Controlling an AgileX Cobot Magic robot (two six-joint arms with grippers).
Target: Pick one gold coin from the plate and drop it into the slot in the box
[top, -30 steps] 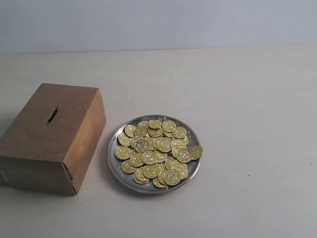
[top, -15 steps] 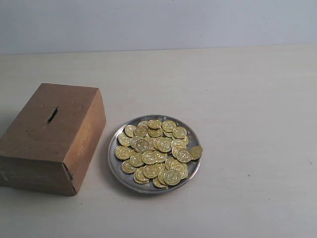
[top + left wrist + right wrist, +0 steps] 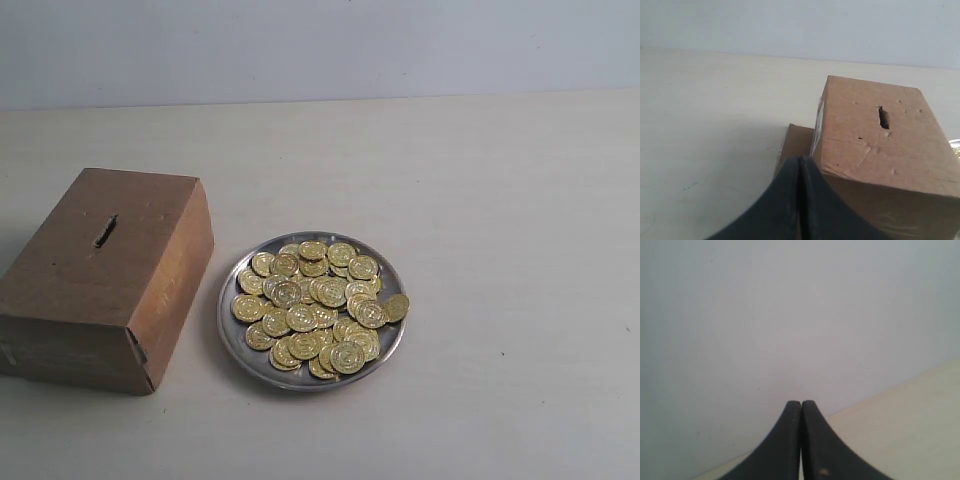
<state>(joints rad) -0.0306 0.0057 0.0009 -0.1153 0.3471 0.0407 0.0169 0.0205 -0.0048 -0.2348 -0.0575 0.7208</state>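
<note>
On box (image 3: 90, 290) top, slot (image 3: 105, 231) long axis runs near-to-far; left fingers (image 3: 782, 205), right fingers (image 3: 782, 440) clenched, empty.

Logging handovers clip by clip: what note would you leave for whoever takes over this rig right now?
Left gripper shut, empty, facing the box. Right gripper shut, empty, with none of the job's things in its view.
Plate sits beside the box, on its right in the exterior view, heaped with gold coins. The slot in the box's top face is unobstructed.
Done: nothing; no coin gripped.
Left: pick one coin, drop it through the slot.
</note>
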